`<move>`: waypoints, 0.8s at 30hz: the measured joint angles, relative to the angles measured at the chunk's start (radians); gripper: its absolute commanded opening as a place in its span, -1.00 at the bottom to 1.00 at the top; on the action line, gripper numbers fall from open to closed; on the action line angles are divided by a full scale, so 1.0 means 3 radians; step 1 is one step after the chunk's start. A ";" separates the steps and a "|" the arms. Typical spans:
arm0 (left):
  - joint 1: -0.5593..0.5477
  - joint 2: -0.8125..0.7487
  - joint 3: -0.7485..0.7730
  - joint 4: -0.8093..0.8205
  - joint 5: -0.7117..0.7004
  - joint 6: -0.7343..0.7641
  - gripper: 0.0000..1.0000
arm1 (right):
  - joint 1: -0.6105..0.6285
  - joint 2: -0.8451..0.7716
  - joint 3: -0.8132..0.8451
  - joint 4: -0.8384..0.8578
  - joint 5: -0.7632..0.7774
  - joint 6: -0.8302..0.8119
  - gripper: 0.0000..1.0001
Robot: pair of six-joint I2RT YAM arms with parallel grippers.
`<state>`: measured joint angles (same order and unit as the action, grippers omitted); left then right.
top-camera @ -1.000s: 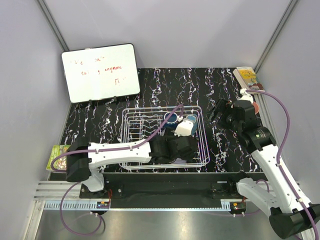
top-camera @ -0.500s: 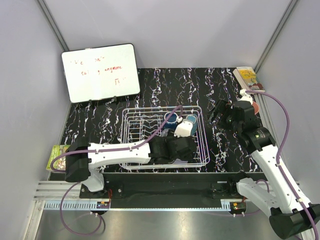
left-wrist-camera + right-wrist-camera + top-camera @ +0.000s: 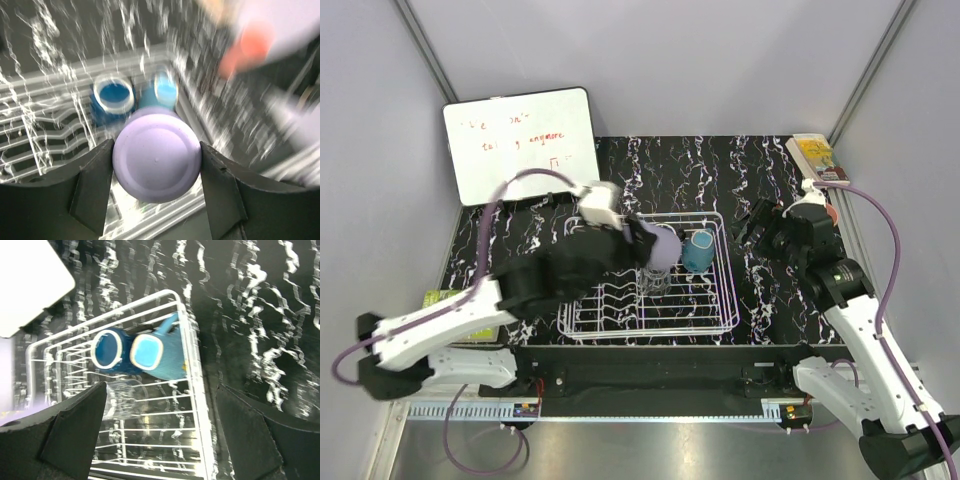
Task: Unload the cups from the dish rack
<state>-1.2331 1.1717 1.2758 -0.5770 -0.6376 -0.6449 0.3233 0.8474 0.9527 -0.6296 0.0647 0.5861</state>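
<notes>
A black, white-veined counter (image 3: 770, 170) carries the white wire dish rack (image 3: 715, 320), with a whiteboard (image 3: 520, 145) propped at the far left. The left claw (image 3: 156, 170) is clenched on the lavender cup (image 3: 663, 248), holding it above the rack. A dark blue cup (image 3: 106, 351) and a teal cup (image 3: 150, 354) sit side by side in the rack's far right corner, a clear glass (image 3: 125, 397) just nearer. The right claw (image 3: 165, 410) hangs released, right of the rack.

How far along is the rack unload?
Done: a salmon cup looks already out, beside the right arm. In hand: lavender cup clamped in the left fingers, held over the dish rack. Left: dark blue cup, teal cup and clear glass inside the rack.
</notes>
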 measured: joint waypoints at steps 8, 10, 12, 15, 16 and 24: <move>0.1078 -0.1373 -0.1344 0.1353 0.0744 0.0075 -1.00 | 0.0010 -0.0328 -0.0245 0.0501 -0.0537 0.0196 0.69; 0.1302 -0.1408 -0.1564 0.1583 0.1041 0.0020 -1.00 | 0.0013 -0.0374 -0.0300 0.0669 -0.0708 0.0273 0.68; 0.1563 -0.1381 -0.1771 0.1858 0.1437 -0.0081 -1.00 | 0.0013 -0.0388 -0.0365 0.0895 -0.0937 0.0397 0.68; 0.1802 -0.1270 -0.1947 0.2209 0.1958 -0.0253 -1.00 | 0.0014 -0.0380 -0.0479 0.1222 -0.1240 0.0593 0.68; 0.1859 -0.1228 -0.1979 0.2344 0.2116 -0.0315 -1.00 | 0.0013 -0.0380 -0.0520 0.1320 -0.1322 0.0652 0.67; 0.2286 -0.0815 -0.2304 0.3863 0.3195 -0.0988 -1.00 | 0.0014 -0.0421 -0.0713 0.2051 -0.1804 0.1027 0.66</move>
<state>-0.5472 0.9272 0.5846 0.5819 0.3210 -0.9413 0.3275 0.7212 0.7387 -0.0143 -0.4767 0.8944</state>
